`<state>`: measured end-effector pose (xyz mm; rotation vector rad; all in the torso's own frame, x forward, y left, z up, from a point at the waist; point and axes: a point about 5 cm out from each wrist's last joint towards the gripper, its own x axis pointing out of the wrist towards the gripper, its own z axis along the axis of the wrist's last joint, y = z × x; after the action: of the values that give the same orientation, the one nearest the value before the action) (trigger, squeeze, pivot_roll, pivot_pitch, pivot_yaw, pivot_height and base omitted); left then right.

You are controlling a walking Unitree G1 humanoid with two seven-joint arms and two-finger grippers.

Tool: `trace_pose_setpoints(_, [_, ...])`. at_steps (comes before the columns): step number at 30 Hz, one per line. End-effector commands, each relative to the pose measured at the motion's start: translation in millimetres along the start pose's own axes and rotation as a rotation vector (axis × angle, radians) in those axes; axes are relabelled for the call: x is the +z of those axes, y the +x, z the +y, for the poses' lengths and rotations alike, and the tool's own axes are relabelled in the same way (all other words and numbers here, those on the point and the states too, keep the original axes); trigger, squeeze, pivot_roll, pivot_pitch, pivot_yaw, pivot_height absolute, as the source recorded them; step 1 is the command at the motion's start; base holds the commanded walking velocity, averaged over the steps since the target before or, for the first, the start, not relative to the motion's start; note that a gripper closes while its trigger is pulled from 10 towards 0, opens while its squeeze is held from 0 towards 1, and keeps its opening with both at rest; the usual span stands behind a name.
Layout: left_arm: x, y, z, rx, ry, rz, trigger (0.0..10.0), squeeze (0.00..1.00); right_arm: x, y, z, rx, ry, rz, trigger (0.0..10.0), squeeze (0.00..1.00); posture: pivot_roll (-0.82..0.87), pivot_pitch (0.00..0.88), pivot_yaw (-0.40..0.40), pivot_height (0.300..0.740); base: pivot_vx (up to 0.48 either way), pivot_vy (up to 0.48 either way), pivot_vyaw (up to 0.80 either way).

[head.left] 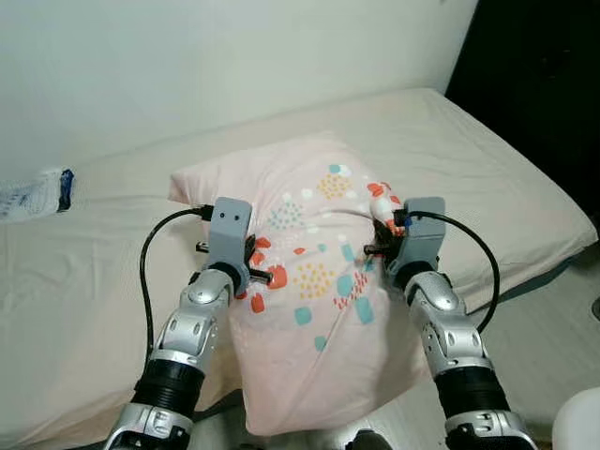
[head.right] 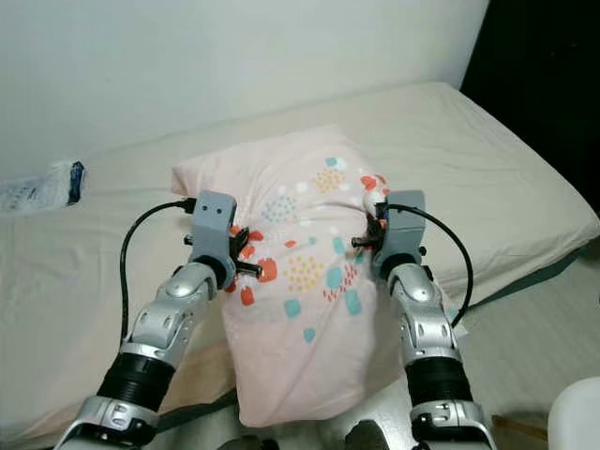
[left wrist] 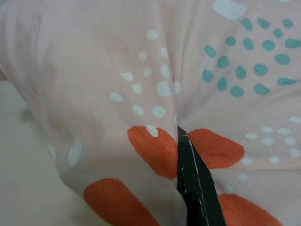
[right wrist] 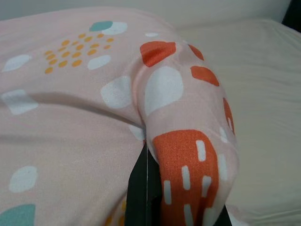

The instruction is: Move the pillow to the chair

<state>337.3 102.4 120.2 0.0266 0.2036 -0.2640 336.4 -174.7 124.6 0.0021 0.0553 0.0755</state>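
At frame centre, your pink pillow (head.left: pixel 314 281) is held up above the bed (head.left: pixel 487 169), overhanging its near edge. Both arms reach forward: left gripper (head.left: pixel 261 272) and right gripper (head.left: pixel 375 246) each pinch its fabric.

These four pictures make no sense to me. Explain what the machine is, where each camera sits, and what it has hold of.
The machine is a humanoid robot with two silver arms, each ending in a gripper with two black fingers. The two wide pictures come from cameras in its head, looking down over a cream bed. The two close-ups come from cameras on its wrists, looking along the fingers.

Held up above the bed is a pink pillow printed with orange, teal and white patches. The left gripper pinches its left side and the right gripper its right side; in each wrist picture the cloth bunches up around a black finger. The pillow's near end hangs over the bed's edge toward the robot.

A plastic packet lies on the bed at far left.
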Motion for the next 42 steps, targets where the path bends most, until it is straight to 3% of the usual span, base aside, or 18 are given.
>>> trace_pose_setpoints(1, [8.9, 2.4, -5.1, -0.014, 0.018, -0.043, 10.0, 0.0, 9.3, -1.9, -4.2, -0.011, 0.005, -0.041, 10.0, 0.0, -0.1, 0.139, 0.076, 0.74, 0.0, 0.0, 0.0])
trace_pose_setpoints(18, [4.7, 2.0, -12.2, -0.037, 0.016, -0.033, 10.0, 0.0, 6.0, -5.3, 3.0, 0.02, -0.002, -0.026, 10.0, 0.0, -0.11, 0.16, 0.065, 0.74, 0.0, 0.0, 0.0])
trace_pose_setpoints(26, [-0.8, -1.8, -7.0, -0.023, 0.008, -0.017, 10.0, 0.0, 10.4, -0.3, 8.9, 0.052, -0.011, -0.032, 10.0, 0.0, -0.12, 0.155, 0.068, 0.74, 0.0, 0.0, 0.0])
trace_pose_setpoints(37, [2.1, 0.5, -13.3, -0.044, 0.012, -0.02, 10.0, 0.0, 11.1, 0.0, 5.3, 0.039, -0.008, -0.034, 10.0, 0.0, -0.1, 0.15, 0.082, 0.74, 0.0, 0.0, 0.0])
trace_pose_setpoints(42, [3.6, 2.6, -13.0, -0.041, 0.018, -0.027, 10.0, 0.0, 11.7, -1.2, 3.0, 0.042, -0.009, -0.032, 10.0, 0.0, -0.11, 0.136, 0.051, 0.74, 0.0, 0.0, 0.0])
